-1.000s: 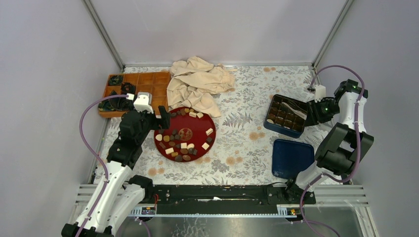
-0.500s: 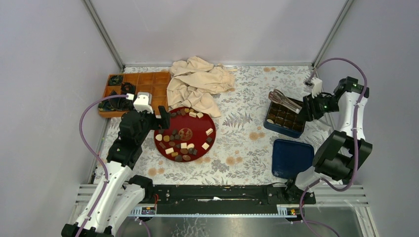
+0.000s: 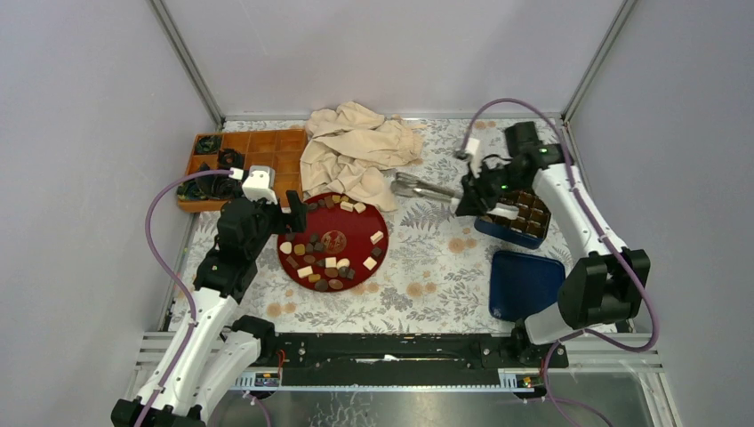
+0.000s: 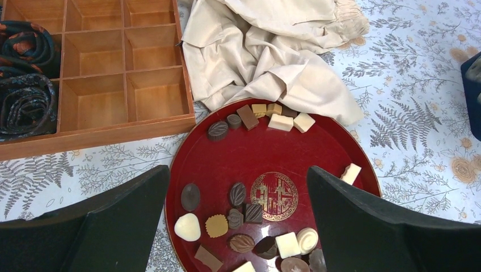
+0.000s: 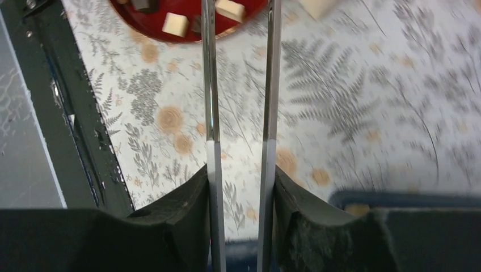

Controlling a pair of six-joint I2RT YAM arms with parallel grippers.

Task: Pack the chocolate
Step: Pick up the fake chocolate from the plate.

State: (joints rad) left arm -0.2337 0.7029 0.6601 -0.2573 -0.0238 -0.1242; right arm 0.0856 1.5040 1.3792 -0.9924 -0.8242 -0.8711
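The chocolate [image 3: 327, 264] lies as many small dark, light brown and cream pieces on a round red plate [image 3: 354, 233]. In the left wrist view the chocolate [image 4: 249, 212] sits between my wide-spread fingers on the red plate [image 4: 272, 153]. My left gripper [image 3: 284, 213] [image 4: 238, 171] hovers open over the plate's left side, holding nothing. My right gripper [image 3: 469, 191] [image 5: 241, 175] is shut on metal tongs [image 3: 422, 189] [image 5: 210, 85], which point left toward the plate. The tong tips are slightly apart and hold nothing. A blue compartment box [image 3: 525, 220] with some chocolate in it sits under the right arm.
A blue lid [image 3: 525, 283] lies in front of the box. A crumpled beige cloth [image 3: 356, 147] [image 4: 272, 51] touches the plate's far edge. A wooden divided tray [image 3: 267, 156] [image 4: 102, 85] at the far left holds dark rolled fabrics [image 4: 25, 73]. Walls close in on both sides.
My right arm has lifted the tongs off the blue box and swung left, carrying them toward the red plate. The left arm has not moved.
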